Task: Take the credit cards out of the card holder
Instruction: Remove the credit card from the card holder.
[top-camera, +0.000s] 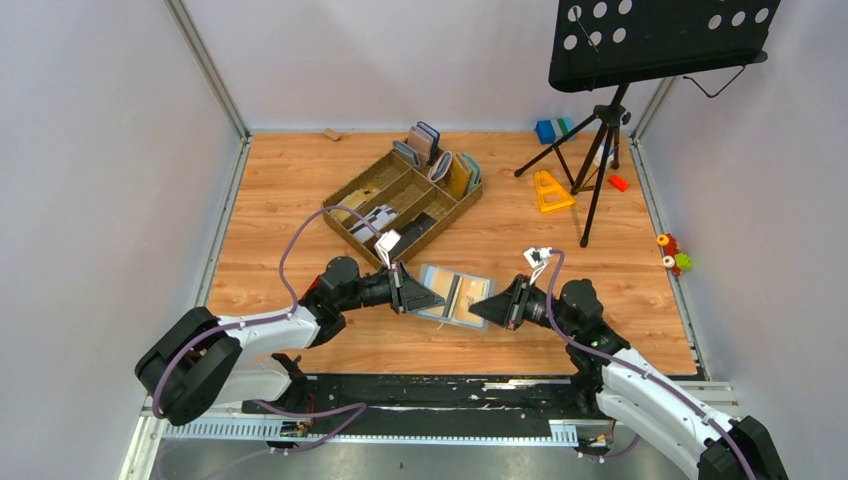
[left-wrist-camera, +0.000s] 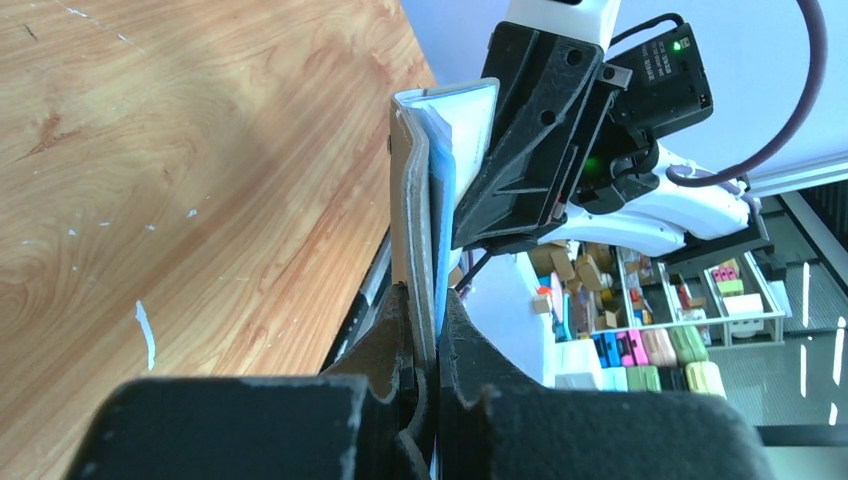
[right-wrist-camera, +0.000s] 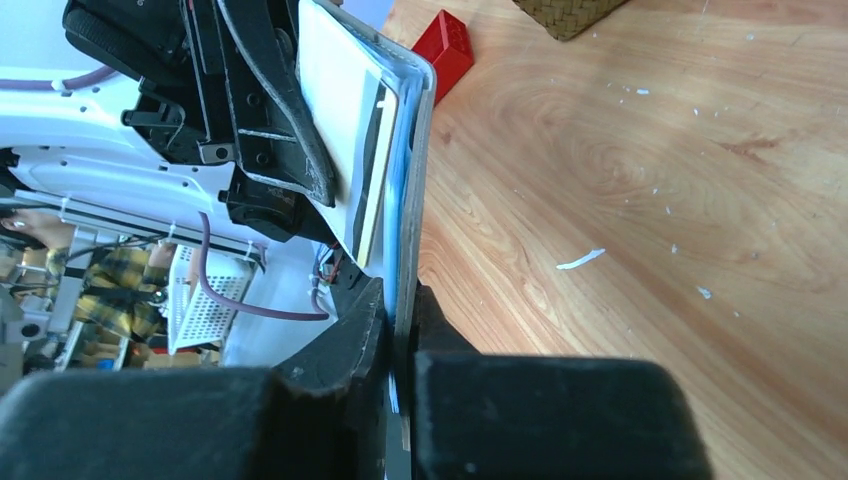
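A: Card holder (top-camera: 455, 296), where is it placed?
B: Just on the near side of the brown compartment tray (top-camera: 358, 182), opened flat and spanned between both pincers. It is held clear of the worktop (top-camera: 280, 180).
A: Pincer states?
B: The left pincer (left-wrist-camera: 425, 345) is clamped on the holder's left edge. The right pincer (right-wrist-camera: 398, 325) is clamped on its right edge.
A: Anything hidden or cut off?
B: In both wrist views the holder is seen only at a slant, and its gripped end is swallowed by the black finger blocks. Slot contents are not made out: tan panels and a dark strip are seen from above, and a white face with a dark stripe is seen from the right wrist. Whether that face is a card cannot be told.
A: Materials, shapes?
B: The holder is skinned in soft-looking grey, with rounded corners and a light blue lining. The worktop is wood-grain, flecked with white scuffs. The tray is rectangular and divided, and upright wallets (top-camera: 440, 160) are stood at its far end.
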